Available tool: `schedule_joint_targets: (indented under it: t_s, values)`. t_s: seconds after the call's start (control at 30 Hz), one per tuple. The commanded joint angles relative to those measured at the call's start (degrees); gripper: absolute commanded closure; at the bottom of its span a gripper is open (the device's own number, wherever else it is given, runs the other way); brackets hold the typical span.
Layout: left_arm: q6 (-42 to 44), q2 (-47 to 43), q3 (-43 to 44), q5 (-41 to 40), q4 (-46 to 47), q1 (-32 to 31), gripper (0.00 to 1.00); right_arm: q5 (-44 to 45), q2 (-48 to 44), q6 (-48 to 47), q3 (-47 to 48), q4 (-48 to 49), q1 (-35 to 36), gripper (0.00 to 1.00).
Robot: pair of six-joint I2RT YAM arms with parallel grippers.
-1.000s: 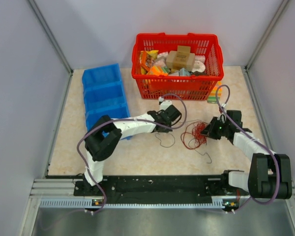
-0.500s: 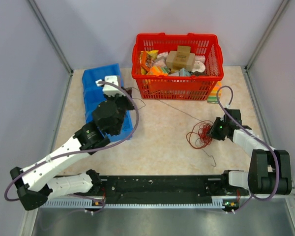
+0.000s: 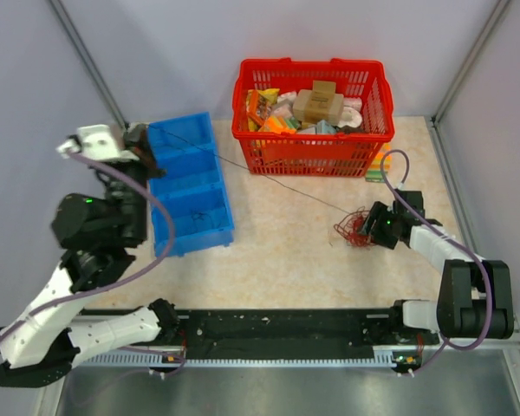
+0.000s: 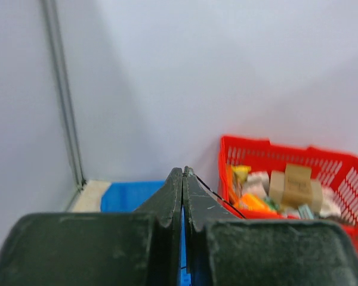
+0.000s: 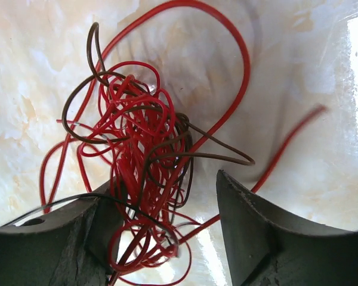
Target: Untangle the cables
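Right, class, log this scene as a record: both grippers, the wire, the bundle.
left gripper: shut on a dark wire, raised by the bin
right gripper: open, fingers astride the bundle
wire: taut, from bundle to left gripper
bundle: red tangle on the table, near the basket

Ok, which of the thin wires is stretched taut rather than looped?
The dark thin wire: it runs straight from the shut left gripper to the red wire bundle, whose other strands lie looped.

Beige marbled table [image 3: 286, 251] w/ red basket [image 3: 312, 158], blue bins [image 3: 187, 187]; tangled cables [image 3: 351, 230]
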Motion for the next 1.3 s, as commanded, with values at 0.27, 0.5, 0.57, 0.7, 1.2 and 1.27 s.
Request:
schedule_joint_targets:
  t_s: [0.27, 0.5, 0.57, 0.7, 1.2, 1.27]
  values:
    - [19.29, -2.07, 12.36, -7.57, 9.31, 0.3, 1.0, 3.35, -0.28, -0.13, 1.22, -1.15, -0.04, 0.36]
    - [29.51, 2.59, 25.99, -5.54, 10.64, 0.21, 1.0, 2.91, 0.42, -0.22, 1.66, -1.06, 0.05, 0.33]
    - [31.35, 3.03, 27.57, -6.5, 12.12, 0.21, 1.0, 3.08, 0.25, -0.31, 1.57, -1.15, 0.05, 0.31]
    - [29.53, 3.39, 29.25, -6.25, 9.86, 0.21, 1.0, 2.91, -0.1, -0.22, 1.31, -1.15, 0.05, 0.29]
    - [40.05, 4.18, 33.91, -10.46, 20.04, 0.21, 1.0, 9.24, 1.4, 2.86, 2.19, -4.31, -2.77, 0.25]
    - [42.69, 3.48, 31.81, -10.64, 23.54, 0.21, 1.0, 9.59, -0.09, 2.86, 1.75, -4.31, -2.94, 0.25]
